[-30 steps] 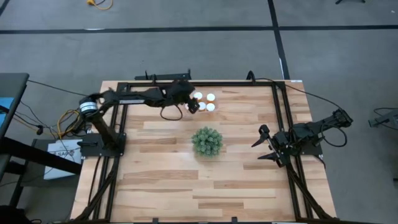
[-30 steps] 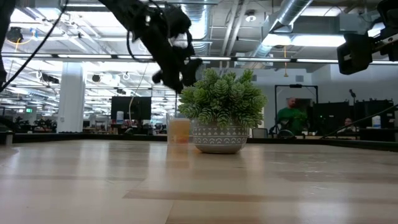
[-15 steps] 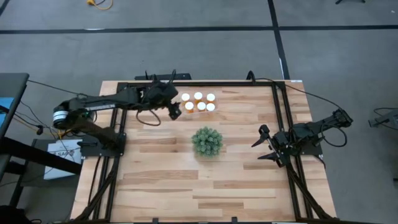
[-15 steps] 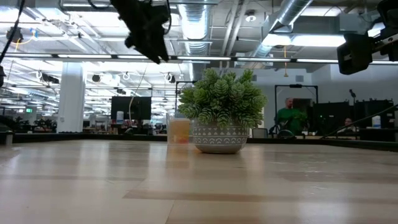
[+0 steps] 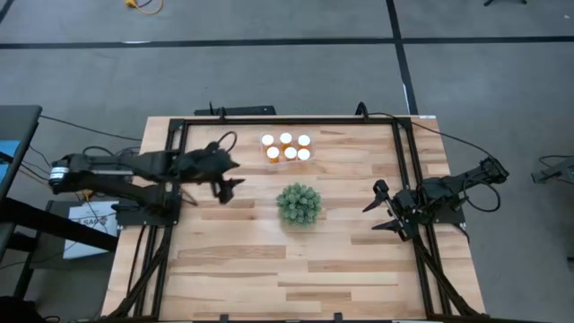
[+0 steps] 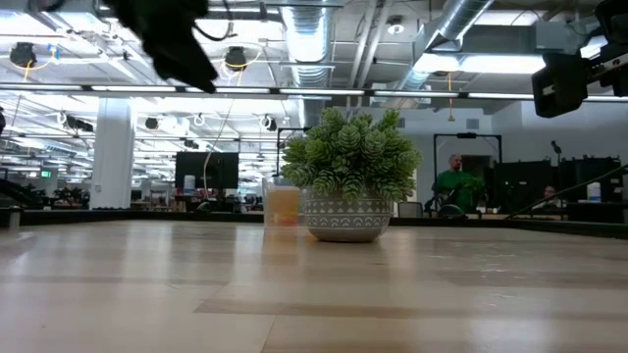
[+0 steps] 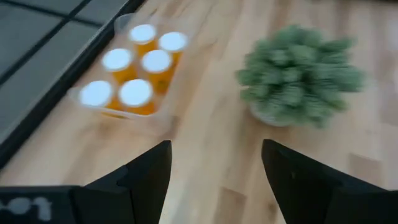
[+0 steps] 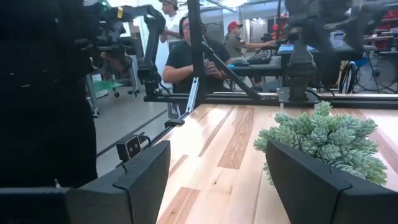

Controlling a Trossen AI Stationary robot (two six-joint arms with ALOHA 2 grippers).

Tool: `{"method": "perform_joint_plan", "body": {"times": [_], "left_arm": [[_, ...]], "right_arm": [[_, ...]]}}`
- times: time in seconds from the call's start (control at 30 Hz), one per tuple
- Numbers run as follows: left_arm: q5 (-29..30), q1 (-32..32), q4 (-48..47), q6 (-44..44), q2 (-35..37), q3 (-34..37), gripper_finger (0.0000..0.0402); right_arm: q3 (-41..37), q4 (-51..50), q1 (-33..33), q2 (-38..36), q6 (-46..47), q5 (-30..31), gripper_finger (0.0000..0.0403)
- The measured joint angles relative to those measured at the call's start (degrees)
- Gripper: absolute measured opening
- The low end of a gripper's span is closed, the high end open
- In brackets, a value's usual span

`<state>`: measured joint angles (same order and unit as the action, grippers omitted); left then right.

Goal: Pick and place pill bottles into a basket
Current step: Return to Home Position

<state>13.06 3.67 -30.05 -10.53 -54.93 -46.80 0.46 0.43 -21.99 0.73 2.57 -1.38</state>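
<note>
Left hand empty, fingers spread wide, nothing between them. It hangs over the surface left of centre in the high view, clear of the plant and well apart from the basket.

Right hand parked at the right edge of the frame, fingers also apart, nothing held.

Pill bottles: all six white caps sit in two rows of three inside the basket, upper centre of the high view, just below the top rail of the black frame. No loose bottles show on the surface.

Step, my read: pick-and-place is done and this is the return to home. Next move calls for folding the left arm back to its base at the left edge, into a rest pose like the right arm's. Keep height over the frame's left rail and don't snag the cable loop beside the wrist. No grasp needed, so the fingers can stay as they are.

Writing: nothing readable on caps or bottles. Pale marks on the left hand's body, lower left of its wrist view, are too blurred to read. Printed sheet by the left arm's base is too small to read.
</note>
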Motion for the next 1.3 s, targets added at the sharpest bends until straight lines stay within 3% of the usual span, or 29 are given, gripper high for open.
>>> {"method": "perform_joint_plan", "body": {"times": [0.4, 0.87, 1.3], "left_arm": [[-3.3, -6.1, 16.3, -2.3, 25.2, 19.5, 0.0240], [-6.6, -8.2, 36.3, -2.9, 37.7, 34.3, 0.0240], [-6.7, -8.3, 44.6, -2.8, 49.4, 42.4, 0.0240]], "right_arm": [[0.0, 0.0, 0.0, 0.0, 0.0, 0.0, 0.0260], [0.0, 0.0, 0.0, 0.0, 0.0, 0.0, 0.0260], [0.0, 0.0, 0.0, 0.0, 0.0, 0.0, 0.0260]]}}
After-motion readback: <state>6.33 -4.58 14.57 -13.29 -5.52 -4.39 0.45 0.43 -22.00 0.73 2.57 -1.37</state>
